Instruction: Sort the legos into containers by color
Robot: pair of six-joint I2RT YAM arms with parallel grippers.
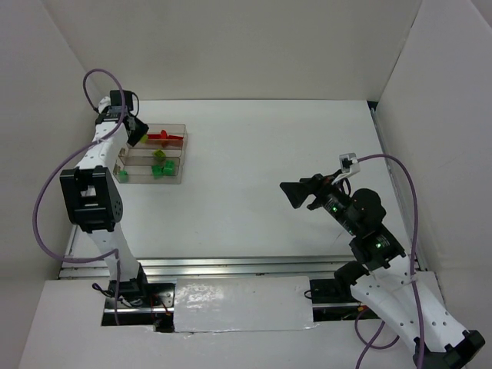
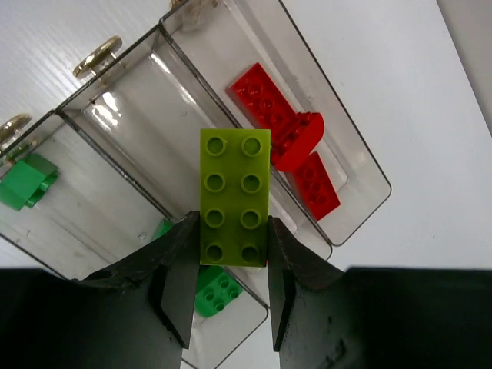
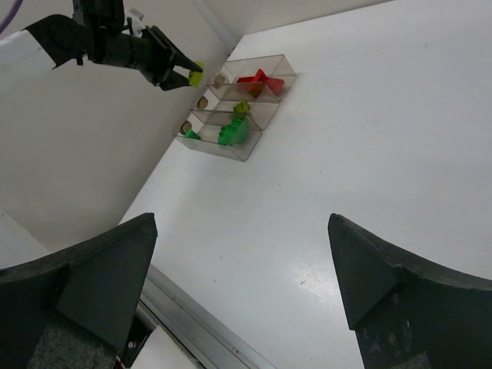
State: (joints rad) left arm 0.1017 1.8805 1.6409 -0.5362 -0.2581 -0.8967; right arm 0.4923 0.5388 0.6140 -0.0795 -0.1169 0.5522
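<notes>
My left gripper [image 1: 138,136] is shut on a yellow-green 2x4 brick [image 2: 234,197] and holds it just above the clear three-compartment tray [image 1: 184,157], over the middle compartment [image 2: 123,131] in the left wrist view. Red bricks [image 2: 286,132] lie in the far compartment. Green bricks [image 2: 216,289] lie in the near one, with another [image 2: 23,183] at its other end. A yellow-green brick [image 1: 159,154] sits in the middle row. My right gripper [image 1: 296,192] is open and empty, well to the right of the tray and above the table [image 3: 242,269].
White walls enclose the table on the left, back and right. The tray [image 3: 254,127] stands close to the left wall. A metal rail [image 1: 231,265] runs along the near edge between the arm bases.
</notes>
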